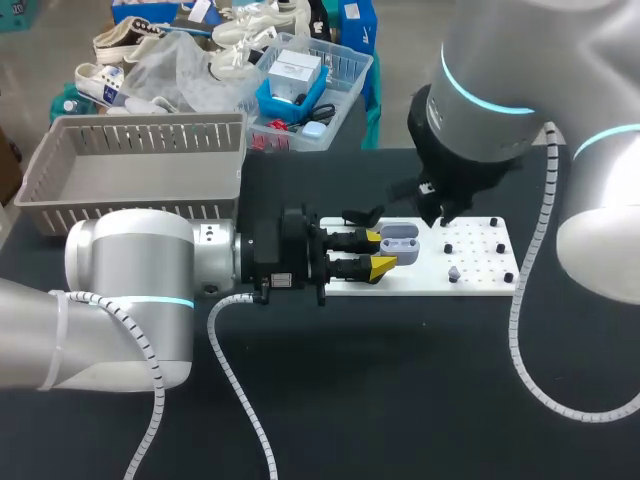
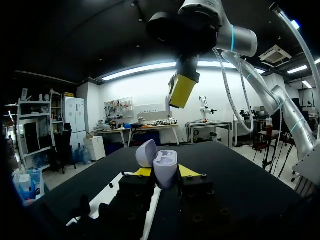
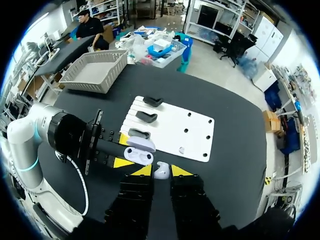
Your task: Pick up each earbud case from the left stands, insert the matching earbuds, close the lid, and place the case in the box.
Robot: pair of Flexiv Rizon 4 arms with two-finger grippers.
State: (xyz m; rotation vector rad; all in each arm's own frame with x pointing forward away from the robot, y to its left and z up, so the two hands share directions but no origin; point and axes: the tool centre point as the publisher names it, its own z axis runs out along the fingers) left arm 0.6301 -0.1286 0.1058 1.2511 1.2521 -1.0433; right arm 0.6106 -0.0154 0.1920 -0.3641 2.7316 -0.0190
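The left gripper (image 1: 381,252) is clamped on an open earbud case (image 1: 400,237) with its lid tipped back. It holds the case over the white board (image 1: 470,280), at about the board's 10 o'clock. The right gripper (image 3: 161,169) hangs above and near the case, pinching a white earbud (image 3: 161,173) between its yellow tips. A grey basket (image 1: 130,165) sits at 10 o'clock on the table (image 1: 400,400), and three dark stands (image 3: 145,116) line the board's end beside the left gripper.
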